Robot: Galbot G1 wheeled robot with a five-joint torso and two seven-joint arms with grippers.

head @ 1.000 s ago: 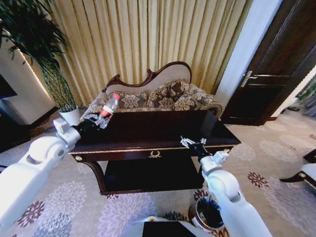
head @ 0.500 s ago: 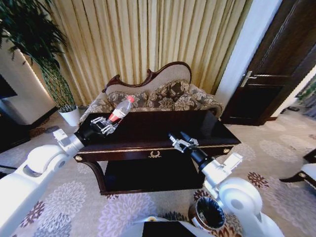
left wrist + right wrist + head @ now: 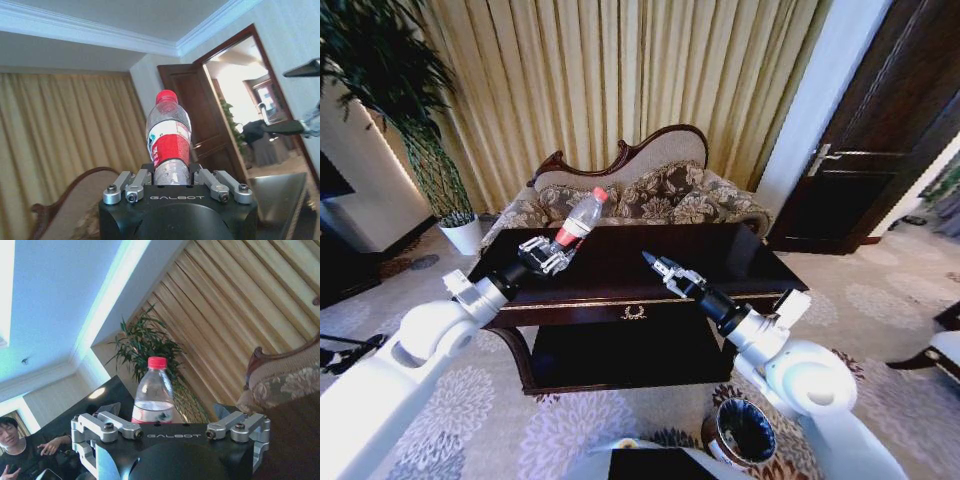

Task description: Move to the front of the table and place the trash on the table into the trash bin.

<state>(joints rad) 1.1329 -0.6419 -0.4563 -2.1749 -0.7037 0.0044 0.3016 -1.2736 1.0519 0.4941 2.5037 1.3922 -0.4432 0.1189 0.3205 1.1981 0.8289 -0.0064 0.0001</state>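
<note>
Large dark glossy wooden table (image 3: 620, 275) with gold trim unchanged. Left tool (image 3: 546, 255) clenched on clear plastic bottle (image 3: 579, 219) with red cap, now carried further inboard above the table. Right tool (image 3: 660, 266) spread wide, advanced toward bottle; handover toward the bin judged likely.

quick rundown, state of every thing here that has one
bottle: capped, tilted, lifted off the table, held by the left gripper
left gripper: shut on the bottle's lower end
right gripper: open, empty, above the table
trash bin: open-topped, lined, on the floor
door: open
</note>
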